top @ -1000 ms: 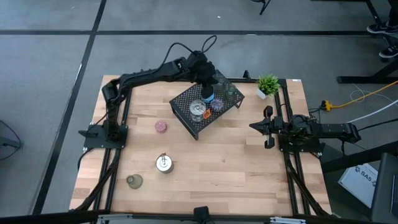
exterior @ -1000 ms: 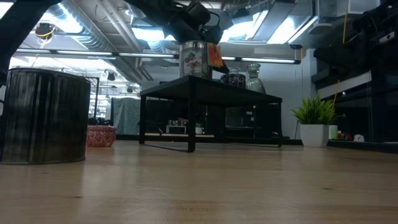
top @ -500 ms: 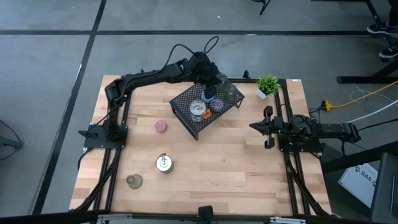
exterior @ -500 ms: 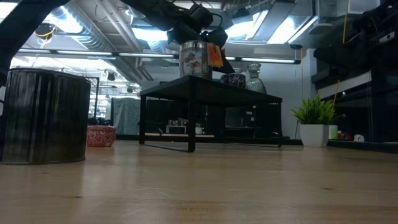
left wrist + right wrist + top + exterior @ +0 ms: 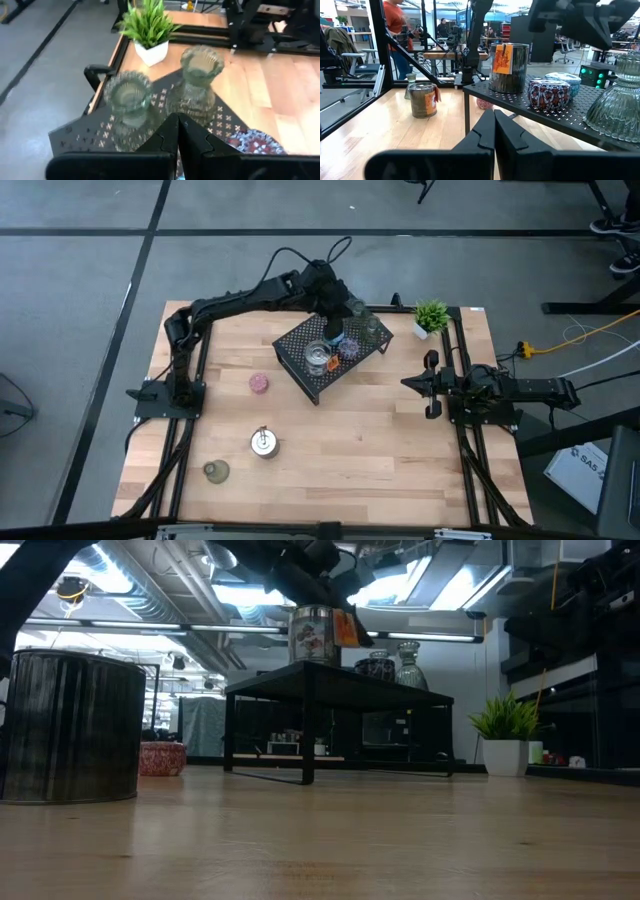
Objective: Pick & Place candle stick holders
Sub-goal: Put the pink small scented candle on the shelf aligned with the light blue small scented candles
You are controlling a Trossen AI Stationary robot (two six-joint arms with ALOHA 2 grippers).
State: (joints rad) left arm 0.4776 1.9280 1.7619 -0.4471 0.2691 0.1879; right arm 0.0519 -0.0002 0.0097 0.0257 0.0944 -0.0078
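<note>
Candle stick holders remaining on the counter lie well toward the near-left of the left gripper, pressed together above the rack; the right gripper, likewise pressed together, waits farther away.

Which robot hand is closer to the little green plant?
The right. The right gripper waits shut beside the table's right edge, just below the potted plant in the high view. The left gripper is over the black rack, farther off to the plant's left.
</note>
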